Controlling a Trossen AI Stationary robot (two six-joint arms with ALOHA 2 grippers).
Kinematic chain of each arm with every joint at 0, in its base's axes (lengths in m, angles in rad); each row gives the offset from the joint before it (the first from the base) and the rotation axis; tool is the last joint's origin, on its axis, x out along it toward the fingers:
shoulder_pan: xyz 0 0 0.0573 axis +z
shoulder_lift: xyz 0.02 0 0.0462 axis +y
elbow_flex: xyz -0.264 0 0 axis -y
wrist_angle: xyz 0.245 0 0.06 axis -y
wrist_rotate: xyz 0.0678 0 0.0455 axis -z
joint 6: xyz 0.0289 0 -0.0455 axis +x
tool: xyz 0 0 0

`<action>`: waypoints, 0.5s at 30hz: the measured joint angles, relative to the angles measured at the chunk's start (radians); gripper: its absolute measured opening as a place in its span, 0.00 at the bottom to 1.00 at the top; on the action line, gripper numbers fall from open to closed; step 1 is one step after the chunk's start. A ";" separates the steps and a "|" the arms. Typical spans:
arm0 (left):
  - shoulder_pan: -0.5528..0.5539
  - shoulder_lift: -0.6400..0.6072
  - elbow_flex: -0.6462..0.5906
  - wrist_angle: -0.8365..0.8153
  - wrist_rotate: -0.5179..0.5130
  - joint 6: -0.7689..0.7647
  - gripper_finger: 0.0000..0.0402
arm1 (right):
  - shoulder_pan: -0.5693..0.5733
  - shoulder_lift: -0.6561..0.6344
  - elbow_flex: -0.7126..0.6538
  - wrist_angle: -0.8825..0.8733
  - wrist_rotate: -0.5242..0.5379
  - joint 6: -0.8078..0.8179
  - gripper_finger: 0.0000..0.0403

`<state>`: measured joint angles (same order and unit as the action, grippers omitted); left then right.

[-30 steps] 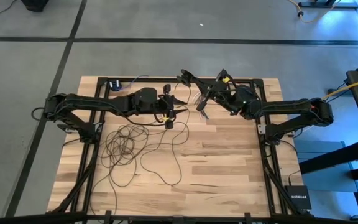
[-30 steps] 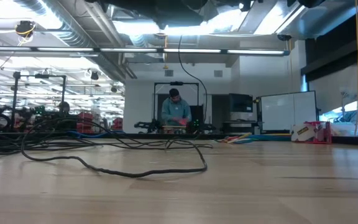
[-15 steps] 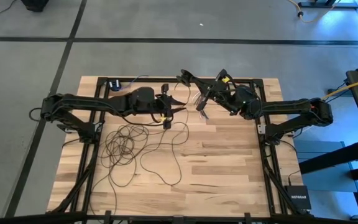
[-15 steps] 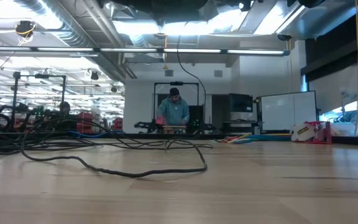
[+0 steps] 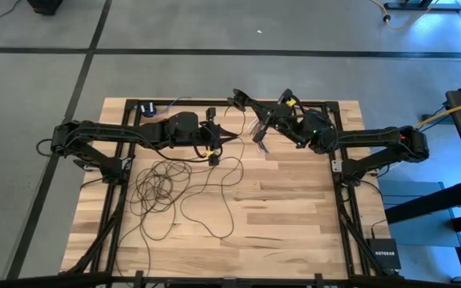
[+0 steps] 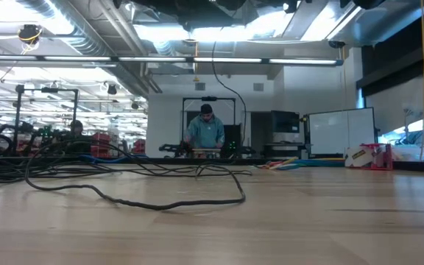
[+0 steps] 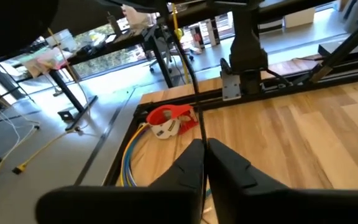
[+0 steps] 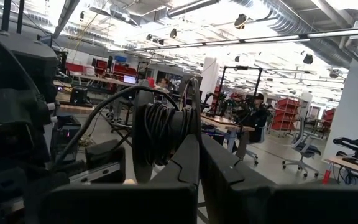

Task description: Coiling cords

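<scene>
The thin dark cord (image 5: 166,188) lies in many loose loops on the wooden table's left half; it shows in the low view (image 6: 160,205) as well. One run rises from the loops to my left gripper (image 5: 214,142), which is shut on it above the table's far middle. My right gripper (image 5: 258,128) is raised just right of the left one and is shut on a spool wound with the cord (image 8: 160,134). A strand (image 6: 213,70) hangs down from the grippers in the low view. The cord's puck end does not show clearly. My left gripper pinches a single strand of the cord (image 7: 199,140) between its two shut fingers. The strand runs on past the fingertips, curved and slack (image 7: 188,74). The held part is clear of the table. My right gripper has several turns of the cord (image 8: 166,149) wound on the spool at its fingertips, clear of the table. A loop (image 8: 98,118) arcs away from the spool.
A small blue-and-black object (image 5: 146,108) lies at the table's far left. A red-and-white object (image 7: 169,121) and coloured cables lie on the table, by its far right corner. Dark frame rails (image 5: 326,104) edge the table. A person (image 6: 207,132) works far behind. Bare wood (image 5: 286,216) lies to the near right.
My left gripper has barely moved, still shut on the cord. The run of cord below it has stayed put. The loops on the table and my right gripper have stayed put.
</scene>
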<state>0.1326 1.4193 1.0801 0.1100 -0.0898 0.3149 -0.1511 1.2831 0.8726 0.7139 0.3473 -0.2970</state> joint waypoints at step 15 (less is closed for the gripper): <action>-0.024 0.088 0.001 0.142 0.055 -0.016 0.00 | 0.000 0.000 0.000 0.045 -0.027 0.002 0.02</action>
<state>0.1088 1.5069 1.0809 0.2523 -0.0351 0.2986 -0.1513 1.2831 0.8730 0.7594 0.3204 -0.2951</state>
